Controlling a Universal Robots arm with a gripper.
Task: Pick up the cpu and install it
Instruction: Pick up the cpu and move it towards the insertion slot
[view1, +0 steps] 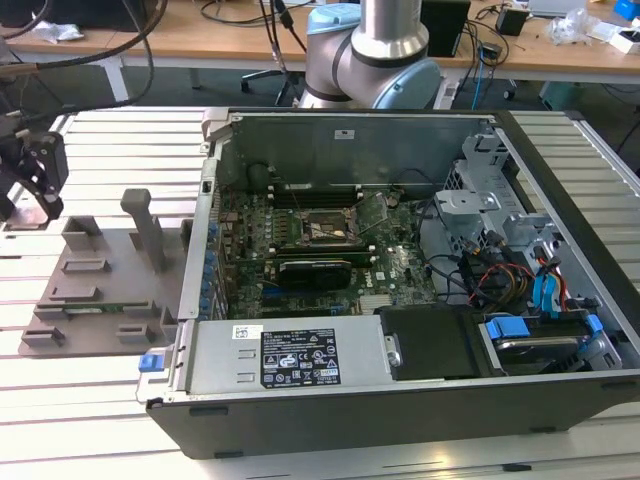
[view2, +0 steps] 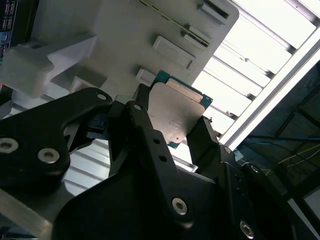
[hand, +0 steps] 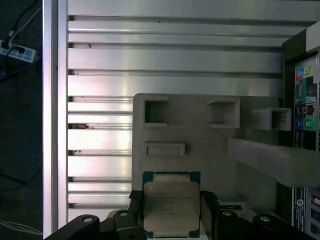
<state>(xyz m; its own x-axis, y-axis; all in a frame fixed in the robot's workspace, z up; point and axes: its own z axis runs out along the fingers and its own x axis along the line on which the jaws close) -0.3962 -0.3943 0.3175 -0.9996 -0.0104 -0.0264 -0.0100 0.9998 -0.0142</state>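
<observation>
The cpu (hand: 171, 207), a small square chip with a silvery-grey metal top and a green rim, sits between the black fingers (hand: 208, 212) of my gripper (hand: 171, 200), which is shut on it. In the second wrist view the cpu (view2: 176, 112) shows its metal face, held by two opposite edges in the gripper (view2: 172, 112). In the exterior view the gripper (view1: 35, 175) hangs at that view's far left, above the slatted table and beside the grey fixture plate (view1: 100, 290). The dark socket frame (view1: 322, 228) lies on the motherboard (view1: 400, 270) inside the open computer case (view1: 400, 400).
The grey fixture plate (hand: 200, 135) carries raised blocks and an upright post (view1: 148, 228). The case's metal wall (view1: 200, 240) stands between the plate and the motherboard. A black heatsink (view1: 315, 270), cables and a drive cage (view1: 540, 300) crowd the case. The arm's base (view1: 370, 60) rises behind it.
</observation>
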